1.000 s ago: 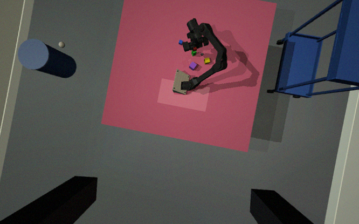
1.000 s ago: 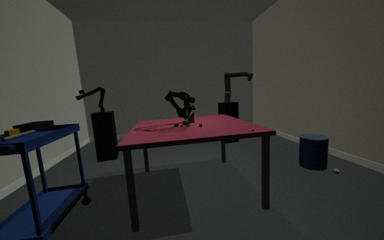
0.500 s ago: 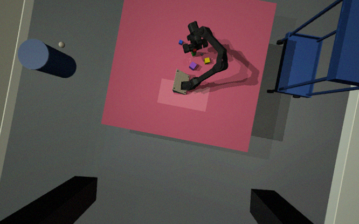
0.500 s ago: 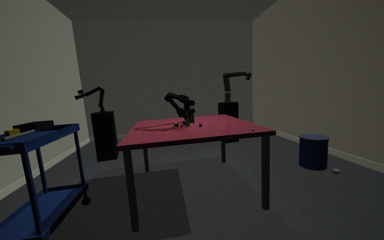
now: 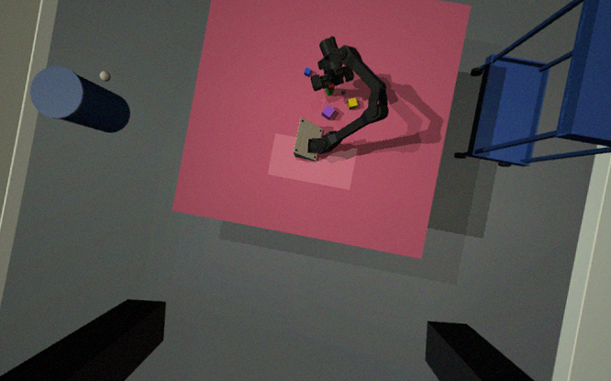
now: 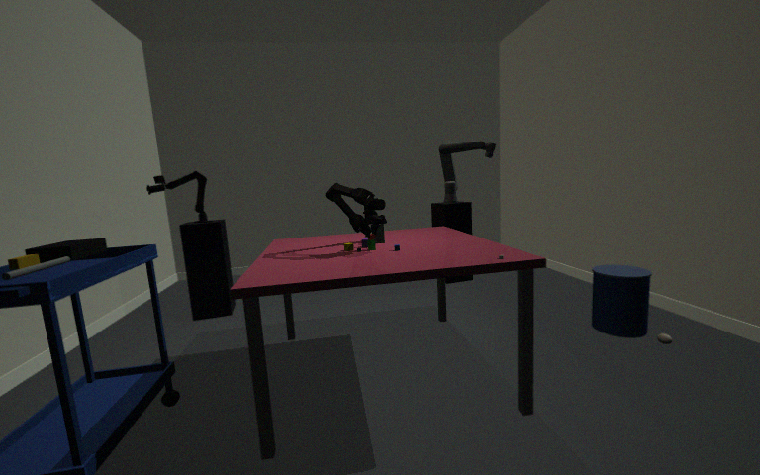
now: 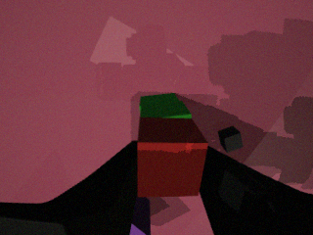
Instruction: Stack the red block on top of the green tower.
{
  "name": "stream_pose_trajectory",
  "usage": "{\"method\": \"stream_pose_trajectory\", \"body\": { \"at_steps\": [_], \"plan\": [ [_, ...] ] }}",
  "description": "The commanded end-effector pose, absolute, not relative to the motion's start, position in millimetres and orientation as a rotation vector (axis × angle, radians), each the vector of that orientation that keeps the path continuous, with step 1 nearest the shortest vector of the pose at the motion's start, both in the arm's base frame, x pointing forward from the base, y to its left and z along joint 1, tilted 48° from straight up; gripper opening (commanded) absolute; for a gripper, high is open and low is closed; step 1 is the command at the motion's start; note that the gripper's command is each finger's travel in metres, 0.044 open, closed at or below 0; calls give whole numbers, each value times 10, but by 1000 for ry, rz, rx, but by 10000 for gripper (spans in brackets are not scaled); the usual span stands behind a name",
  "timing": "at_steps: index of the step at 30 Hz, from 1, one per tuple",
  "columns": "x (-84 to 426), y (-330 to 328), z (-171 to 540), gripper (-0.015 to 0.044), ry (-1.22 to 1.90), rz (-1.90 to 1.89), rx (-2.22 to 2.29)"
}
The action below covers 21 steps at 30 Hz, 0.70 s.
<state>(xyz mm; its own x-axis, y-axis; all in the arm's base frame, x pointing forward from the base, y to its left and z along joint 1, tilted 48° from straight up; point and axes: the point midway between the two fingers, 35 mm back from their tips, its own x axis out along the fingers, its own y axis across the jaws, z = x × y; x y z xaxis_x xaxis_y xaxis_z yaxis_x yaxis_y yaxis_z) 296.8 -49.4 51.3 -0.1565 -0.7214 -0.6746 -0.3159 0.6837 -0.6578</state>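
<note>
Between the jaws: a matte, square-edged red block [image 7: 171, 166].

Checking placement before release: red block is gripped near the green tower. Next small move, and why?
Probably open the jaws to release the red block; it is already lined up on the green tower. In the wrist view the gripper has its jaws shut on the block, and the tower's green side shows just below the block's side, their edges in line, so it seems squarely above it. Whether they touch is unclear.

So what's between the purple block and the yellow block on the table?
Nothing: in the top view only bare red table separates the purple block and the yellow block.
</note>
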Motion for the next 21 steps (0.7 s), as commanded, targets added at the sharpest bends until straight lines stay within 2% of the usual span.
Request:
{"method": "stream_pose_trajectory", "body": {
  "at_steps": [1, 13, 21],
  "plan": [
    [2967, -501, 513, 0, 1748, -439, -840],
    [2971, -489, 524, 0, 1748, -439, -840],
    [2965, -498, 508, 210, 1749, -440, -834]
  ]
}}
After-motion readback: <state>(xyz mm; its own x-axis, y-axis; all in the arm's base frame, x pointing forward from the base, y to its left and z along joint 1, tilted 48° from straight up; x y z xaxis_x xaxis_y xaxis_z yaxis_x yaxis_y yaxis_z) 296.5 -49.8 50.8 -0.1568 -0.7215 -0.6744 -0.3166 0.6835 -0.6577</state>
